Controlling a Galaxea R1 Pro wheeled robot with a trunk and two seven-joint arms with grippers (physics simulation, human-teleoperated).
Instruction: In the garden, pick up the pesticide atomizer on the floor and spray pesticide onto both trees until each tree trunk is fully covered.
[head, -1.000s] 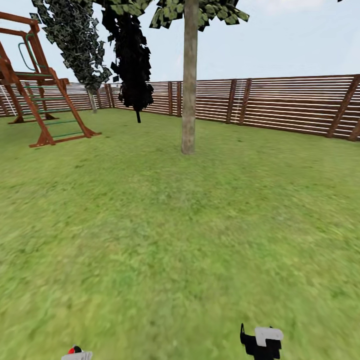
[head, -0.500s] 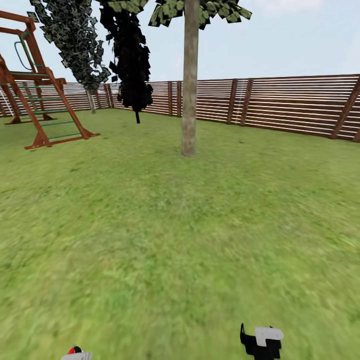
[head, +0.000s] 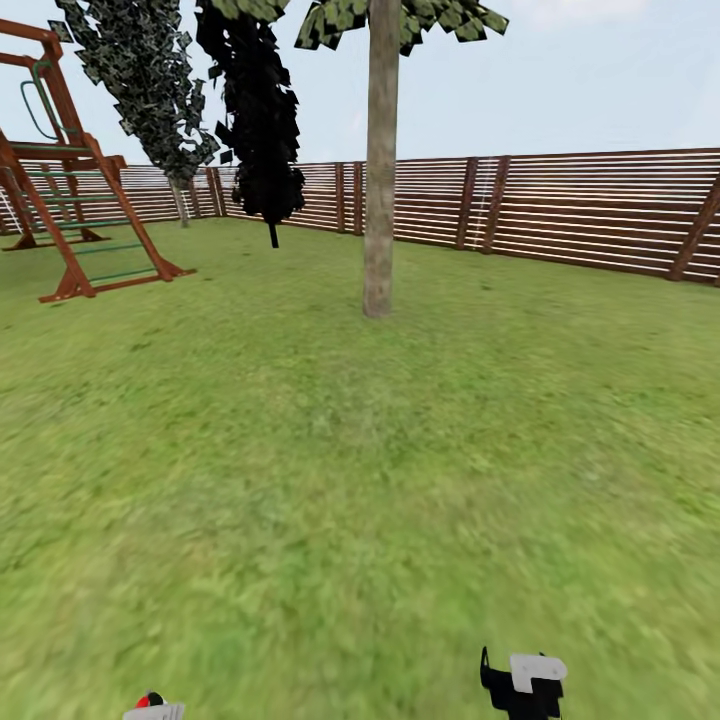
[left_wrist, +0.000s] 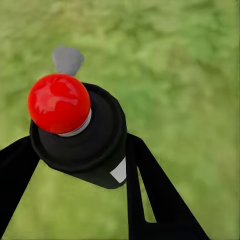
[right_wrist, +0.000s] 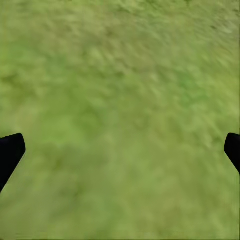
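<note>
While your base faces the tree trunk, that upright column stands straight ahead and well apart across the grass, roughly midway between your arms. Your left gripper clamps the pesticide atomizer, red-topped cap pointing up, on the trunk's near left side. Your right gripper hangs wide and empty, fingertips spread over bare lawn.
</note>
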